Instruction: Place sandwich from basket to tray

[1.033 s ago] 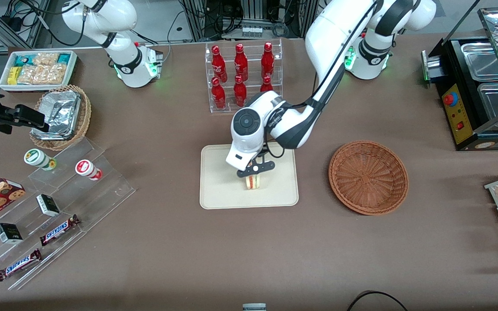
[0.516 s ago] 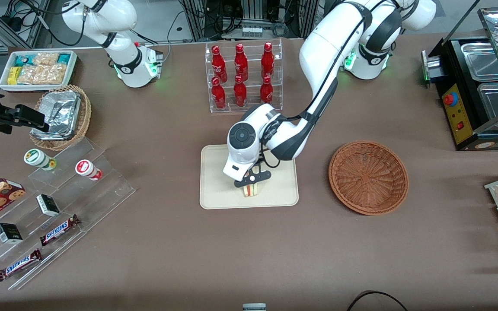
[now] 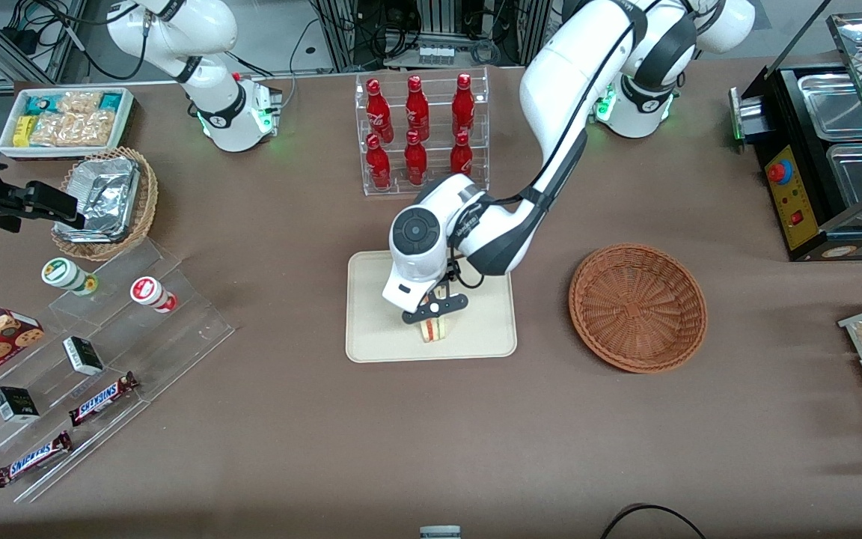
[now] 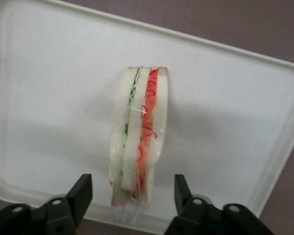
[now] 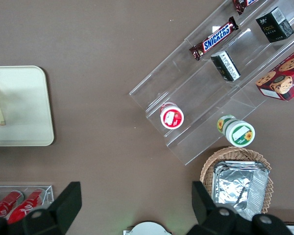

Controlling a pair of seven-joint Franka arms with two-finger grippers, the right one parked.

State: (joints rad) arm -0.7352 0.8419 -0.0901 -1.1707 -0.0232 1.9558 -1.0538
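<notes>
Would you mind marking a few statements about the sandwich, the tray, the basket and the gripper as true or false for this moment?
1. The sandwich stands on the tray. True.
2. The gripper is clamped on the sandwich. False: its fingers are spread, with a gap between each and the bread.
3. The basket holds a second sandwich. False: nothing shows inside it.
4. The sandwich sits near the tray edge closest to the front camera. True.
5. The basket rests on the tray. False: it sits on the table beside the tray, toward the working arm's end.
6. The rack of red bottles is farther from the front camera than the tray. True.
</notes>
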